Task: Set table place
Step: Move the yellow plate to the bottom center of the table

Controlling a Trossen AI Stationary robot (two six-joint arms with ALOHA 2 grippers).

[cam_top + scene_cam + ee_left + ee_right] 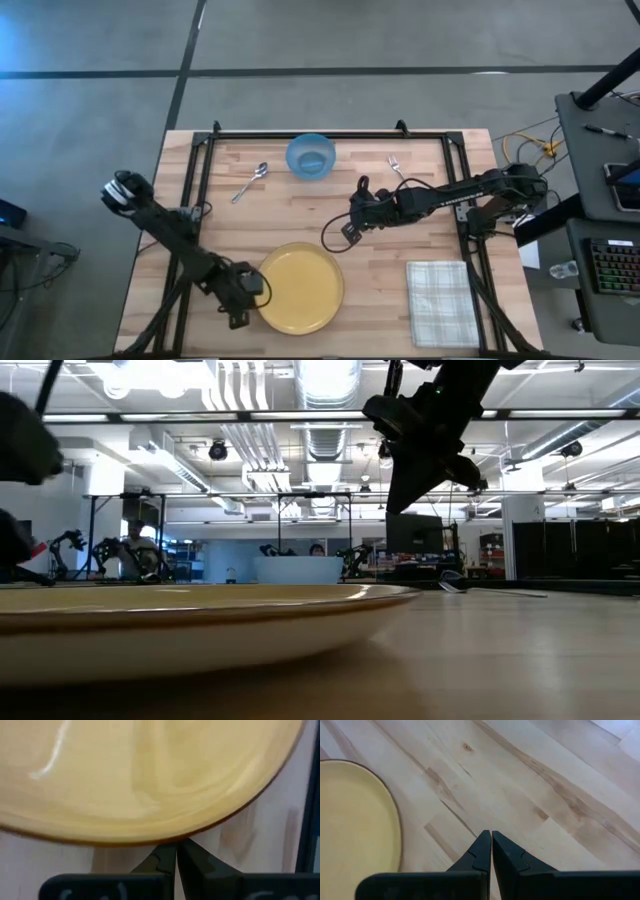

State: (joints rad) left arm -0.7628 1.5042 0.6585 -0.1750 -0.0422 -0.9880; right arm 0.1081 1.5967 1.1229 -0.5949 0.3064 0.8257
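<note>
A yellow plate [305, 290] lies flat on the light wood table [380, 270], near its front edge; it also shows in the low view [200, 622]. My left gripper [256, 292] is shut at the plate's left rim, low over the table. My right gripper [347, 228] is shut and empty. It hangs above the table's middle, right of and beyond the plate, and is lifted clear in the low view [396, 506]. In the right wrist view [491, 836] its tips point at bare wood beside the plate [355, 825]. My left gripper meets the plate's left rim [172, 838] with the tips of its shut fingers [165, 854]. The fingers come steeply down from the table's left side. The plate lies flat on the table.
A blue bowl [311, 156] stands at the far middle, with a spoon [250, 182] to its left and a fork [396, 165] to its right. A checked napkin [440, 302] lies at the near right. Black rails [330, 134] frame the table.
</note>
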